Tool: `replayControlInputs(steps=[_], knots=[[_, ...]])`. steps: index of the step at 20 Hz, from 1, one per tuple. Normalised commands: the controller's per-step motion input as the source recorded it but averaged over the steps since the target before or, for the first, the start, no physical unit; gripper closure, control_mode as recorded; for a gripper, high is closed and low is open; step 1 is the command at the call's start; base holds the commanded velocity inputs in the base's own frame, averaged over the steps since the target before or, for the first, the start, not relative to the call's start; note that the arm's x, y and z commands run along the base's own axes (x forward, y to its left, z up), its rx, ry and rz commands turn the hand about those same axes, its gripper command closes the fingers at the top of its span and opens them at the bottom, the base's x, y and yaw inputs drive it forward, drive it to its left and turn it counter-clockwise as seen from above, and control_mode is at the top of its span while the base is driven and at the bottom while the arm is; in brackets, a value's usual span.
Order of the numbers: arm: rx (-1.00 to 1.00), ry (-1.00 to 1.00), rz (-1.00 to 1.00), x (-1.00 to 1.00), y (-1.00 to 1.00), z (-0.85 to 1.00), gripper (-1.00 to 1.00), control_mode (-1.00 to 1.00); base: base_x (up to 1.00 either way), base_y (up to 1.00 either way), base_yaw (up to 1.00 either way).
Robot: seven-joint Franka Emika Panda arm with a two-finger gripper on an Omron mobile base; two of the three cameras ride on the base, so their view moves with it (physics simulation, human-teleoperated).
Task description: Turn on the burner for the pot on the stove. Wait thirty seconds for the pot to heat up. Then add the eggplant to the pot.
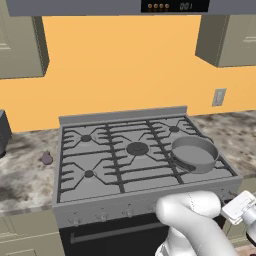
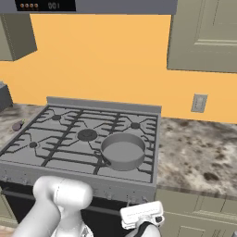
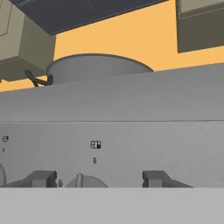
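One stove [image 1: 145,112] carries five burners [image 1: 137,148]. One pot [image 1: 194,153] sits on it, with one short dark handle [image 1: 176,163]. One small purple eggplant [image 1: 46,158] lies on the counter [image 1: 25,180] to the left. One wall socket [image 1: 218,97] shows. Two dark fingertips [image 3: 42,178] stand in the hand view.

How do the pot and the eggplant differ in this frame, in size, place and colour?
The pot is wide and shallow, about one burner across; the eggplant is a tiny rounded lump. The pot sits on the stove grates at the front right; the eggplant lies on the counter left of the stove. The pot is grey metal with a dark handle; the eggplant is dull purple. Neither is held.
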Motion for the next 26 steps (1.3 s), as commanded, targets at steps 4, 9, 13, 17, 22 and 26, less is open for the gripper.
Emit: replayControlInputs(steps=[4, 9, 13, 17, 22, 26], knots=[[0.01, 0.00, 0.00, 0.11, 0.00, -0.29, -1.00, -1.00, 0.00, 0.00, 0.00], [0.00, -0.05, 0.00, -0.12, 0.13, -0.23, -1.00, -1.00, 0.00, 0.00, 0.00], [-0.03, -0.08, 0.00, -0.04, 0.10, 0.00, -1.00, -1.00, 0.00, 0.00, 0.00], [0.06, 0.00, 0.00, -0.05, 0.05, -0.01, -1.00, -1.00, 0.00, 0.00, 0.00], [0.04, 0.00, -0.06, -0.22, 0.00, -0.06, -1.00, -1.00, 0.00, 0.00, 0.00], [0.00, 0.00, -0.17, -0.04, 0.00, -0.01, -1.00, -1.00, 0.00, 0.00, 0.00]])
